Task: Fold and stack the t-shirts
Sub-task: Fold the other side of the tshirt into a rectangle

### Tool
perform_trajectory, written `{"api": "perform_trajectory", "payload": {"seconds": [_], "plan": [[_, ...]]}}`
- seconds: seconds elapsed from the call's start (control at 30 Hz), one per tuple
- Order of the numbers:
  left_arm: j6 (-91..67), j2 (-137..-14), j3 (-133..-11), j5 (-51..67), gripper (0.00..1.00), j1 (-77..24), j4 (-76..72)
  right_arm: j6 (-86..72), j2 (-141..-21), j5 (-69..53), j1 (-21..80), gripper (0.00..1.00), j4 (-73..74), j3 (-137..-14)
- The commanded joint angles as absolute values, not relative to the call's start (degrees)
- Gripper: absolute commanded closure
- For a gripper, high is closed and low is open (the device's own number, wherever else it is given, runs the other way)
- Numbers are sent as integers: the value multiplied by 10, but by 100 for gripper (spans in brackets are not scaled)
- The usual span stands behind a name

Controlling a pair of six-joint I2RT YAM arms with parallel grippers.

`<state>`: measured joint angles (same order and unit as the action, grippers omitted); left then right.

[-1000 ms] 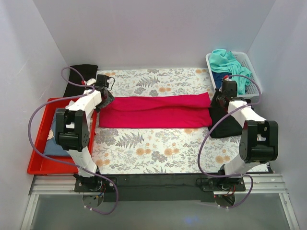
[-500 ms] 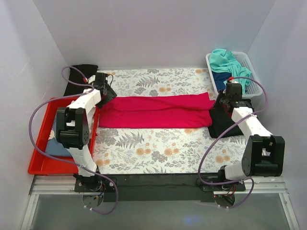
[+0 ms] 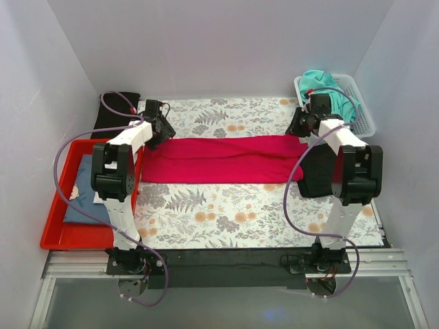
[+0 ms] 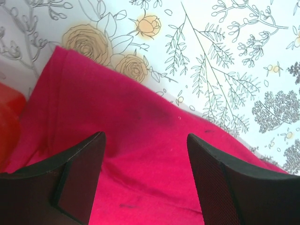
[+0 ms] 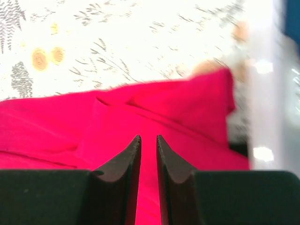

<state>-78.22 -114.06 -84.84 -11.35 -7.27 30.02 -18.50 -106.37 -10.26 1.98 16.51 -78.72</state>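
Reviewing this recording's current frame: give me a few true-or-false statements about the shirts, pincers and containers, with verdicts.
1. The red shirt lies as a long strip across the flowered table cover. True.
2. The left pincer is clamped on the red shirt. False: its jaws stand wide apart above the shirt's left end, holding nothing.
3. The white basket holds teal cloth. True.
4. The red tray sits on the robot's right. False: it sits on the left, with a folded blue shirt inside.
5. The right pincer holds a black shirt. False: its jaws are slightly apart over the red shirt, nothing between them.
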Motion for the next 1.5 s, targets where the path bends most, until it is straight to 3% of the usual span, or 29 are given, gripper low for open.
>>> {"api": "perform_trajectory", "payload": {"seconds": [0.0, 0.53, 0.93, 1.37, 1.47], "plan": [[-788, -1161, -880, -131, 31, -76, 330, -159, -1109, -163, 49, 75, 198, -860], [-783, -1217, -922, -153, 31, -76, 355, -114, -1262, -76, 140, 73, 289, -1027], [-774, -1223, -925, -142, 31, -76, 353, -93, -1285, -18, 146, 67, 313, -1071], [-770, -1216, -916, -148, 31, -76, 350, -93, -1293, -40, 174, 68, 323, -1051], [-768, -1214, -911, -151, 31, -76, 349, -92, -1288, -38, 178, 72, 324, -1042]]}}
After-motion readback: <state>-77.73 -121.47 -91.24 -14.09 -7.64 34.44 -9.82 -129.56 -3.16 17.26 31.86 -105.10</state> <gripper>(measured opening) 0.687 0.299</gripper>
